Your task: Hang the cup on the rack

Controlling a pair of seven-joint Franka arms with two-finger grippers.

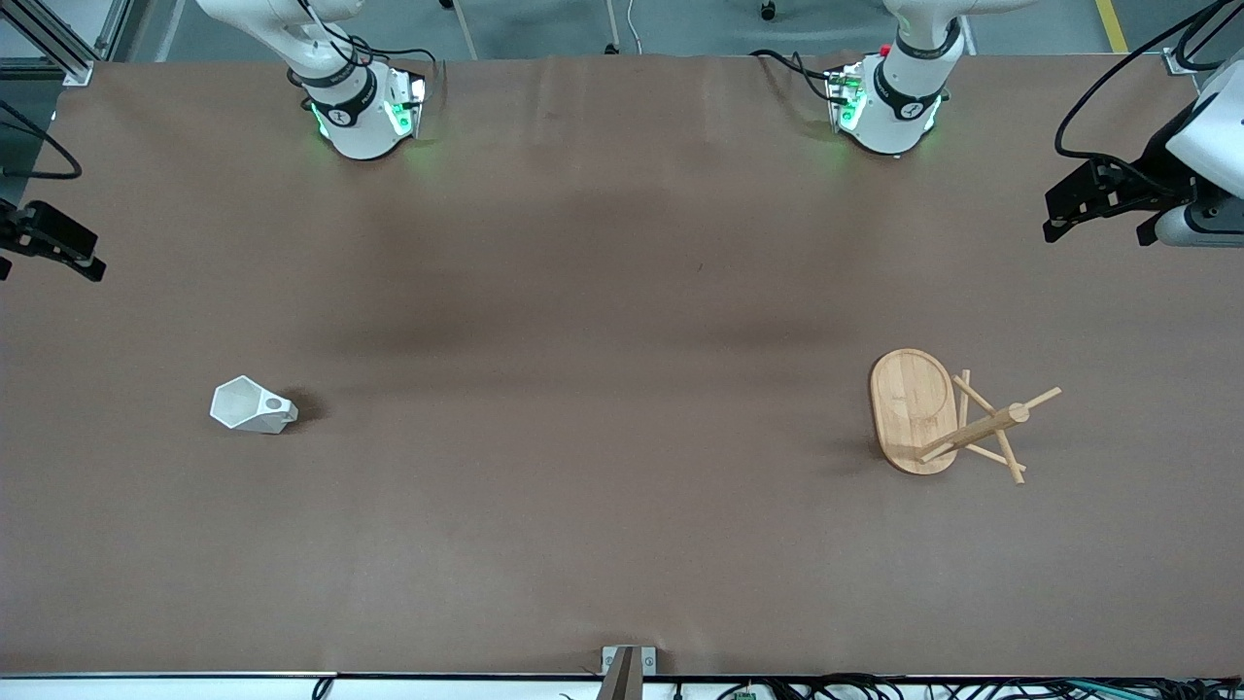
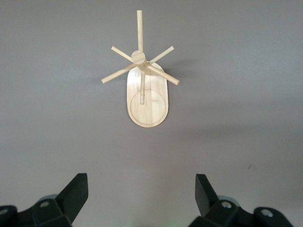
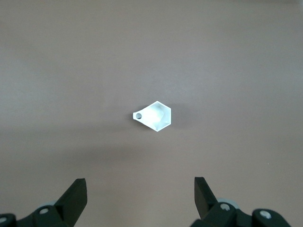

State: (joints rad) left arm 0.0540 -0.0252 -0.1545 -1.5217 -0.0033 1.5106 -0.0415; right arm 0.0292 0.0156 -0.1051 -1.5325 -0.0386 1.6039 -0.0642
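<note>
Brown table (image 1: pixel 622 544): both arms raised at its ends, tools gaping.

Both arms wait raised; left claw (image 2: pixel 141 198) and right claw (image 3: pixel 140 198) spread wide, apparently empty.

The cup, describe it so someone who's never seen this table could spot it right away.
On the brown table, look toward the right arm's end, well away from the bamboo rack. The cup stands alone there: small, matte white, with faceted sides, a polygonal rim and a blocky handle pierced by a round hole.
</note>
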